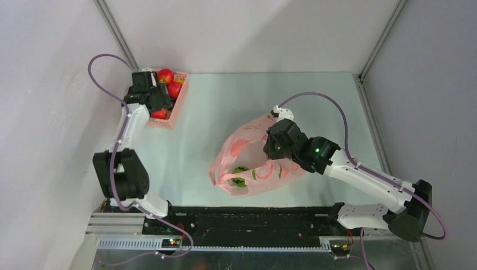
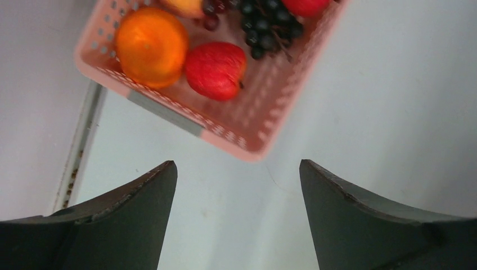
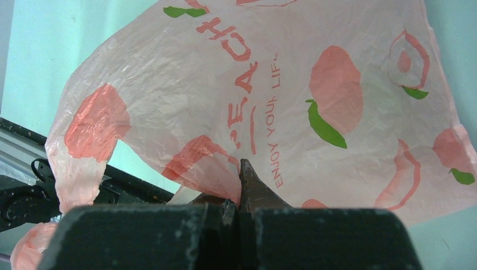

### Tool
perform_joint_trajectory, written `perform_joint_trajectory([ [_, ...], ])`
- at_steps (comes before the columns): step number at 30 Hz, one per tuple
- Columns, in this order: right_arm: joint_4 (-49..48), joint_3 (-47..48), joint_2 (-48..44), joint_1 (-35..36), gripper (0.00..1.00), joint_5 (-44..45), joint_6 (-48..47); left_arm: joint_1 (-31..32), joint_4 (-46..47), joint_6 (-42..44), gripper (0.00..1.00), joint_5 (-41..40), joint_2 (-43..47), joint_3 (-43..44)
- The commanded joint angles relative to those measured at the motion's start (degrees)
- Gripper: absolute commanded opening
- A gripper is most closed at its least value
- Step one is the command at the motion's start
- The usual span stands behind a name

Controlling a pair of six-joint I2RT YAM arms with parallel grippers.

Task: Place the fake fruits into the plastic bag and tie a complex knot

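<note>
Looks down on a pale mint-green tabletop [image 1: 225, 107], smooth and matte, under soft even light with only faint shadows. Closes it in on three sides with plain white panels: a back wall [image 1: 247, 34], a left wall [image 1: 45, 112] and a right wall [image 1: 433, 84]. Marks the far corners with a left strut [image 1: 115, 31] and a right strut [image 1: 382, 36], both grey metal and slanting outward. Runs a black strip [image 1: 253, 216] along the near edge, with a slotted aluminium rail [image 1: 236, 243] just in front. Shows, in the left wrist view, a thin speckled metal trim [image 2: 79, 152] where tabletop meets left wall.
</note>
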State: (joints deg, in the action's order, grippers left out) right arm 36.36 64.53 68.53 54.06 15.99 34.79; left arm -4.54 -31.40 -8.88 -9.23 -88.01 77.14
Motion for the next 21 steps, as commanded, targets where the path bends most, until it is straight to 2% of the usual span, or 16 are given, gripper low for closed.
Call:
perform_joint_trajectory([
  [1, -2.58, 1.22, -0.99, 0.30, 0.00, -0.72, -1.45, -3.41, 2.35, 2.61, 0.84, -3.41, -7.68, 8.34],
  [9, -4.69, 1.24, 0.87, -1.12, 0.00, -3.46, -2.64, -6.81, -3.53, 4.90, 0.79, -2.94, -23.81, 20.89],
  [14, -6.07, 1.31, 2.91, -1.98, 0.00, -5.84, -2.79, -6.90, -3.82, 4.15, 0.80, -0.58, -29.40, 23.76],
  [21, -5.73, 1.26, 3.80, -2.03, 0.00, -6.72, -2.48, -6.91, -7.22, 5.24, 0.84, -1.32, -37.20, 31.17],
])
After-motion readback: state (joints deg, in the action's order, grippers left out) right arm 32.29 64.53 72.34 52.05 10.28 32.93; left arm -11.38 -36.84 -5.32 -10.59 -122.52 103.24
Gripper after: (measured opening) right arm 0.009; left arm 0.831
